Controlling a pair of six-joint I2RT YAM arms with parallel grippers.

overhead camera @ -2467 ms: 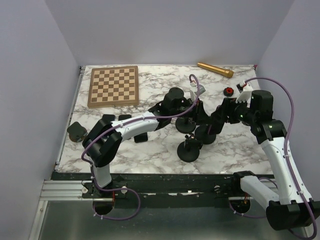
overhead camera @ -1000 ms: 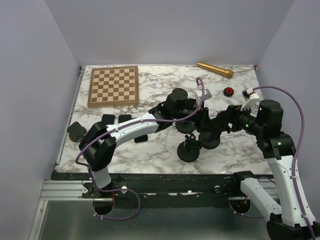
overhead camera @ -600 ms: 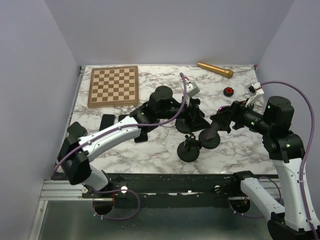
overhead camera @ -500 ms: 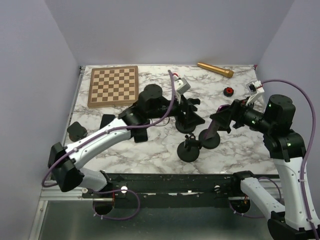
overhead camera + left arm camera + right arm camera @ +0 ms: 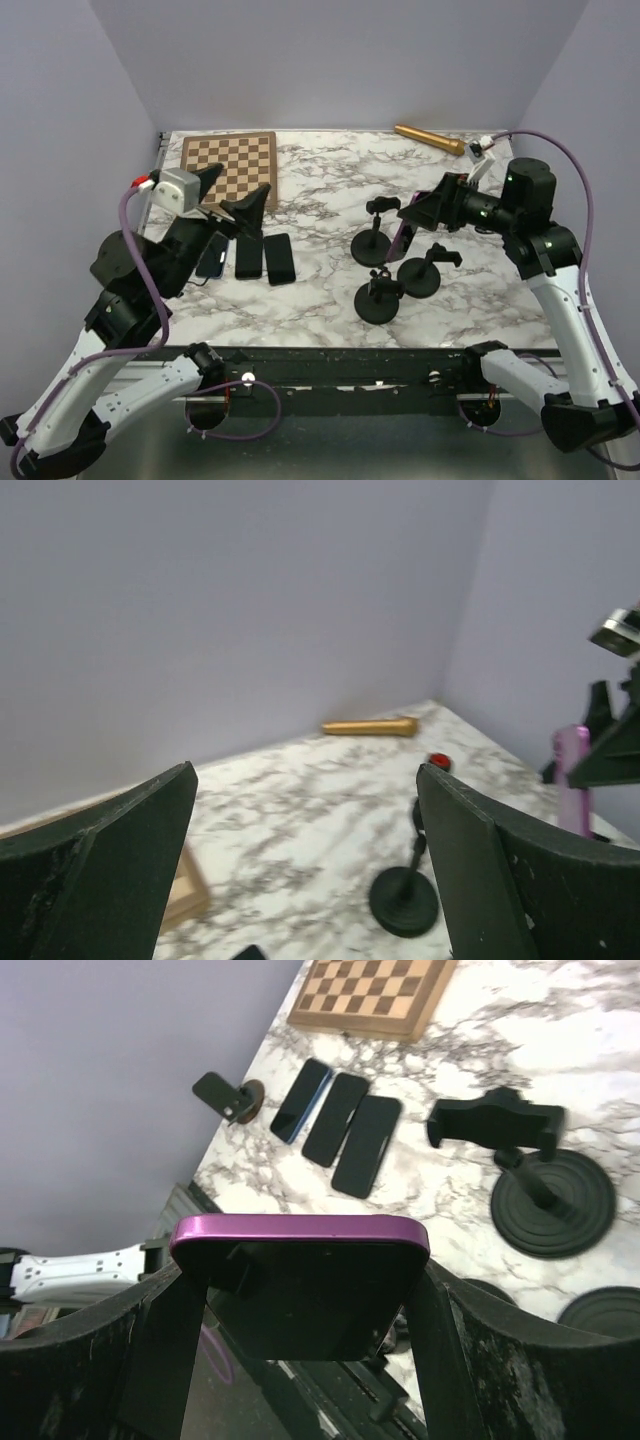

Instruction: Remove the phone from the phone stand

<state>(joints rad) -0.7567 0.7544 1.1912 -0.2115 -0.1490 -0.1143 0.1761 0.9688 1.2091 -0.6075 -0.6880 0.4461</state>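
Note:
A purple-edged phone is clamped by its sides in my right gripper, which is shut on it. In the top view the phone hangs tilted in my right gripper, above and apart from the black phone stand. That stand's clamp holds nothing. My left gripper is open and empty, high over the left side near the chessboard. In the left wrist view its fingers stand wide apart around bare air.
Two more black stands sit near the middle. Three dark phones lie flat at the left. A chessboard, a golden cylinder and a small black object are also on the marble table.
My left gripper opened and swung back from the stands to the left side. My right gripper raised the purple phone up and away from its stand.

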